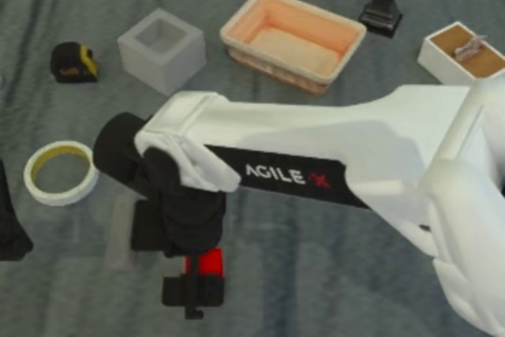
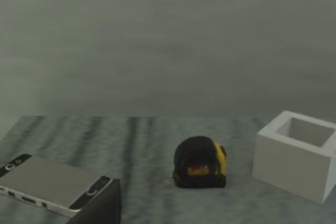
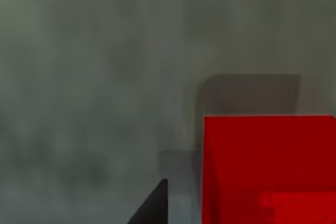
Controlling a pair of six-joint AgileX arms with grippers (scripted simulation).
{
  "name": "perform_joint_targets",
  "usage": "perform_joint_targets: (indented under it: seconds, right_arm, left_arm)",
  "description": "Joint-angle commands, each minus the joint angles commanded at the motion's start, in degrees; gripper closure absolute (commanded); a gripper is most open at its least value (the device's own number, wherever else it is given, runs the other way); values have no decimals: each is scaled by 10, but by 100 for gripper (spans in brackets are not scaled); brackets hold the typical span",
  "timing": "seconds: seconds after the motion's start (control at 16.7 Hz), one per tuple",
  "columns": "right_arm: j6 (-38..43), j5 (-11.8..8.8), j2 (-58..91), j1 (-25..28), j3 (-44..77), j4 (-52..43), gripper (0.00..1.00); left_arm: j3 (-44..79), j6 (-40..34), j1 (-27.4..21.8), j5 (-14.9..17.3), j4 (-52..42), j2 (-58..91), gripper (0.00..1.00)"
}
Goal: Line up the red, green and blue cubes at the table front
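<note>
While the left arm (image 1: 9, 230) sits parked, right end effector (image 1: 193, 286) — grasping red cube (image 1: 210, 262) — near table (image 1: 331, 266) front.

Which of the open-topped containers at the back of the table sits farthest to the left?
The grey hollow square box, beside the tape measure. The peach basket is mid-table; the white tray is far right.

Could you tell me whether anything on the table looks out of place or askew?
Nothing stands out. The right gripper is at the red cube near the table front; green and blue cubes aren't in view.
</note>
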Motion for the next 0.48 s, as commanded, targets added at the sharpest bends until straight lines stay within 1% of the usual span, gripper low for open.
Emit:
perform_joint_targets:
  seconds: [0.06,0.48]
  right_arm:
    - [0,0,0,0,0,0,0]
    - [0,0,0,0,0,0,0]
  left_arm:
    - [0,0,0,0,0,0,0]
    - [0,0,0,0,0,0,0]
